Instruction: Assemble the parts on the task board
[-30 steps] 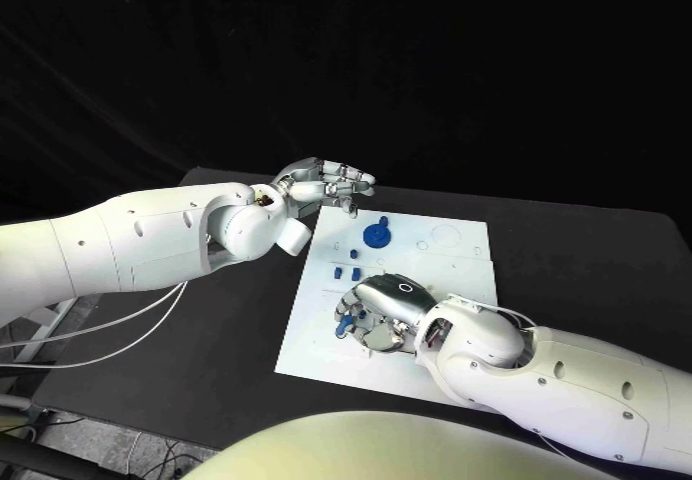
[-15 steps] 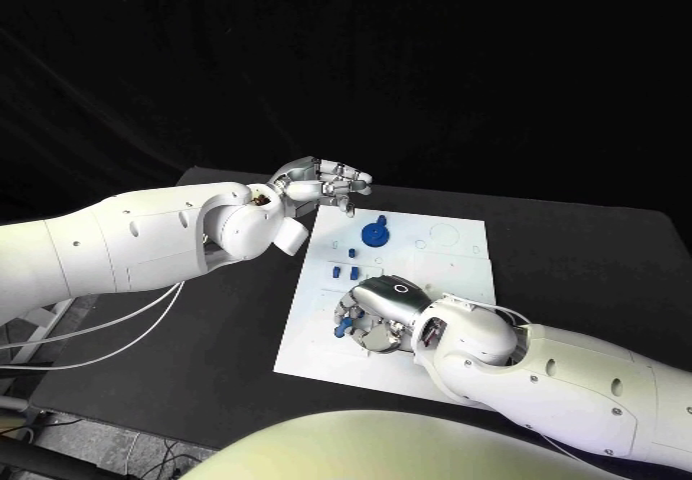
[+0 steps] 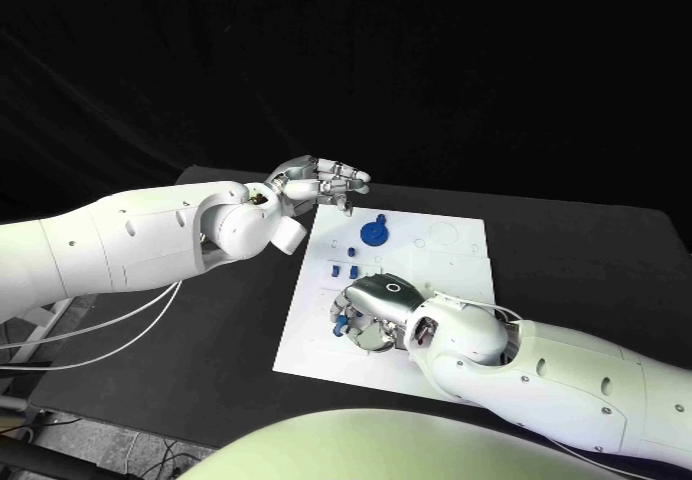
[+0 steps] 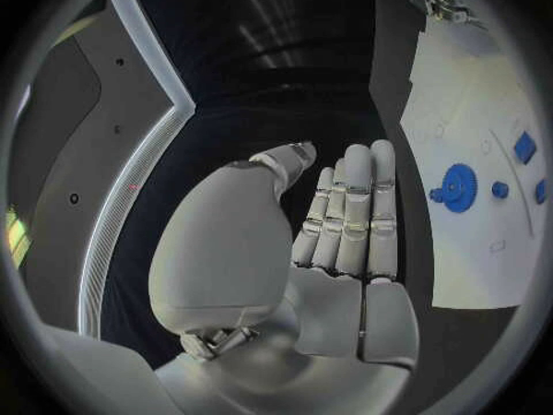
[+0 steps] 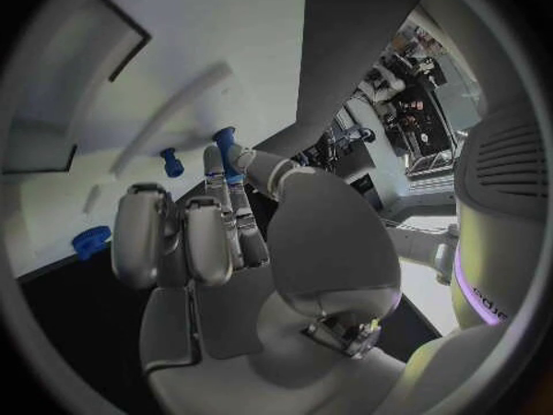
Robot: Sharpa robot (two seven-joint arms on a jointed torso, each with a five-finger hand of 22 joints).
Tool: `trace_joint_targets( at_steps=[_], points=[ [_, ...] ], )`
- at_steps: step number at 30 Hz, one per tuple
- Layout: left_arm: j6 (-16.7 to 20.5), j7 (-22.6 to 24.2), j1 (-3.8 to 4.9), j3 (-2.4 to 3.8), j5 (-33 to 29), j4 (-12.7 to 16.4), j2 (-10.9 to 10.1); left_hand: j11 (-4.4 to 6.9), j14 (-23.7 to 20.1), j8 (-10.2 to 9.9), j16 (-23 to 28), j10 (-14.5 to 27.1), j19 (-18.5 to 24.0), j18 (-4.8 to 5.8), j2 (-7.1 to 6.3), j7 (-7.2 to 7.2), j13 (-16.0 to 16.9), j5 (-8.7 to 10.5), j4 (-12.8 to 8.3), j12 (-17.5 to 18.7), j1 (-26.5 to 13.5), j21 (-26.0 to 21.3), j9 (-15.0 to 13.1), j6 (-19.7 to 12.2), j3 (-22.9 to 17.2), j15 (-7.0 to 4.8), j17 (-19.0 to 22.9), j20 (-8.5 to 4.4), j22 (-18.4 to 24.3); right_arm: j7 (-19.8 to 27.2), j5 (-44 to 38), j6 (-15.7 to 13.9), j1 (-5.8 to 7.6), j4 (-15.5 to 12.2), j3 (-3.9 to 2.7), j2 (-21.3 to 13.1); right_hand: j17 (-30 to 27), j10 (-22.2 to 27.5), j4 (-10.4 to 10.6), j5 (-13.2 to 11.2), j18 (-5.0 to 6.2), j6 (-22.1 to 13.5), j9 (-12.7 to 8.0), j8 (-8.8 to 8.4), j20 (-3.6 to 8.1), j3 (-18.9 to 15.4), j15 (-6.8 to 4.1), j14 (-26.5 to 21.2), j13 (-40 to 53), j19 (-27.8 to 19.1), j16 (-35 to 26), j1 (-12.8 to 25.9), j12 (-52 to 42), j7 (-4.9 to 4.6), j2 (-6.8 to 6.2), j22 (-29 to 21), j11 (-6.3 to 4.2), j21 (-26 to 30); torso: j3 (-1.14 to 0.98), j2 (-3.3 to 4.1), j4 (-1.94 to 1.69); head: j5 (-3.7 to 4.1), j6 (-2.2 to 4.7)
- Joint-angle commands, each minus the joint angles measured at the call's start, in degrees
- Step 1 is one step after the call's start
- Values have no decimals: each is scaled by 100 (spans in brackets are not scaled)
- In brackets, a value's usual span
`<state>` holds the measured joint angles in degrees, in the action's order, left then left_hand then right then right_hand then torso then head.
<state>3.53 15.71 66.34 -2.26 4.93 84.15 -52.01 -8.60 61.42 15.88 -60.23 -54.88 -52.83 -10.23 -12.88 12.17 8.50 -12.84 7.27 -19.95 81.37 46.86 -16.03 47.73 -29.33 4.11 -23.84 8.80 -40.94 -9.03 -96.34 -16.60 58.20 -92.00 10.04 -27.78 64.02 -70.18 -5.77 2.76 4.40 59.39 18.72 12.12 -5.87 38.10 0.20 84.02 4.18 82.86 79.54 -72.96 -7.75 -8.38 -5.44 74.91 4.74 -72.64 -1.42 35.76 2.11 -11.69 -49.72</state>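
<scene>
Right hand (image 3: pixel 378 310) hangs low over the near-left part of the task board (image 3: pixel 447 262), fingers curled downward, and pinches a small blue peg (image 5: pixel 226 145) between thumb and fingertip; in the right wrist view the peg stands roughly upright, its long axis pointing down at the white plate. A second short blue peg (image 5: pixel 171 161) stands on the board just beyond those fingers, and a blue gear (image 3: pixel 375 235) sits toward the board's far-left corner with three small blue pieces (image 3: pixel 343 271) between it and this hand. Left hand (image 3: pixel 320 182) hovers off the board's far-left corner, fingers pressed flat together and holding nothing. My judgement is that the seating falls to the right hand, since the held peg's socket presumably lies almost directly beneath it, so the move turns on keeping the peg upright.
</scene>
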Motion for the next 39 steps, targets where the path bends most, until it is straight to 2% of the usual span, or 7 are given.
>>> trace_joint_targets(
  at_steps=[1,4,11,25,29,33,39],
  points=[
    [-61,14,5,5,-31,23,3,-9,-39,21,19,39,-2,-31,63,74,5,-15,-2,-22,-10,-23,-9,-25,43,-13,8,44,7,-64,-156,177,-21,0,20,25,-17,97,0,37,-54,-129,127,-56,-5,-31,3,124,-20,-62,-33,114,106,-75,-83,818,19,68,6,-5,3,-1,-6],
    [-62,11,5,5,-31,25,-2,-9,-39,21,19,39,-2,-31,63,74,5,-15,-2,-22,-10,-23,-9,-25,43,-13,8,44,7,-56,-143,170,-21,1,21,21,-44,290,49,115,-31,-432,65,-214,-70,-113,89,113,-30,-126,-36,298,255,-190,-305,777,125,204,1,-7,4,-2,-7],
    [-67,3,6,5,-31,31,-18,-10,-41,30,17,49,-3,-30,66,75,7,-14,8,-35,-19,-30,-10,-32,49,-12,9,45,12,-24,-45,-21,-21,-31,24,-14,-202,687,101,170,61,-664,8,-351,-175,-319,191,48,-37,-335,-95,448,343,-281,-572,613,241,664,-2,-4,6,-3,-5],
    [-79,-14,5,5,-31,22,-32,-10,-41,30,17,49,-3,-30,66,75,7,-14,8,-35,-19,-30,-10,-32,49,-12,9,45,12,109,120,-605,-18,-318,21,-264,-338,936,122,204,108,-736,-12,-396,-212,-456,221,4,-29,-434,-149,428,293,-313,-594,520,278,905,-6,-9,14,12,4],
    [-82,-14,5,5,-31,14,-32,-10,-41,30,17,49,-3,-30,66,75,7,-14,8,-35,-19,-30,-10,-32,49,-12,9,45,12,207,219,-909,8,-498,4,-466,-522,1100,117,225,160,-809,-31,-442,-230,-550,241,-62,-29,-559,-237,401,257,-325,-632,411,301,1189,-4,-14,15,36,24],
    [-88,-8,5,5,-31,8,-27,-10,-41,30,17,49,-3,-30,66,75,7,-14,8,-35,-19,-30,-10,-32,49,-12,9,45,12,371,755,-1136,165,-766,-47,-942,-522,922,161,251,166,-750,-21,-414,-220,-642,211,-49,35,-551,-229,376,-14,-300,-579,391,256,1219,-1,-21,15,129,65],
    [-56,6,5,5,-31,15,-49,-10,-41,30,17,49,-3,-30,66,75,7,-14,8,-35,-19,-30,-10,-32,49,-12,9,45,12,159,2280,-887,525,-983,-76,-1825,-190,136,413,448,54,-476,15,-281,-103,-719,65,78,143,-246,-53,590,-425,-158,-556,610,63,650,19,-39,51,306,74]
  ],
)
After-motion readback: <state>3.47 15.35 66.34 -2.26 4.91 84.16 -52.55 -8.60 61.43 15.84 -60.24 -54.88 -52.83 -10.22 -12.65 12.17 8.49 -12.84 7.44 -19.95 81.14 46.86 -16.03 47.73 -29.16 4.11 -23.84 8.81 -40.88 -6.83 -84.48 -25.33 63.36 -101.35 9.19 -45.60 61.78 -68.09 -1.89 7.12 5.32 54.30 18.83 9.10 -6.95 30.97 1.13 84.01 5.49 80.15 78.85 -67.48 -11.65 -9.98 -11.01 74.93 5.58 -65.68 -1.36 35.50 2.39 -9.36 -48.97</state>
